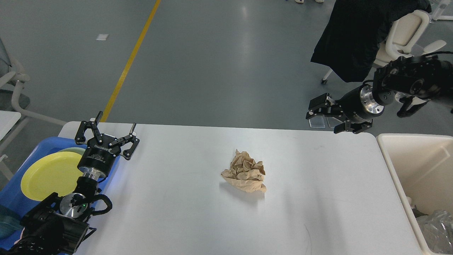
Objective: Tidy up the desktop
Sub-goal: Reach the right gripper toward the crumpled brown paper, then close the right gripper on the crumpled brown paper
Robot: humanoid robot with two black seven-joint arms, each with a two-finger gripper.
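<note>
The white desktop (184, 212) fills the lower part of the head view. A crumpled ball of brown paper (245, 171) lies near its middle. My left gripper (116, 120) is open and empty, raised over the desktop's back left corner beside the blue tray. My right gripper (322, 118) is open and empty, held in the air over the back right edge of the desktop, well to the right of and behind the paper.
A blue tray (21, 202) at the left holds a yellow plate (49, 173) on a pale green one. A cream bin (393, 166) at the right holds crumpled clear plastic (435, 226). A chair with a black coat (354, 39) stands behind.
</note>
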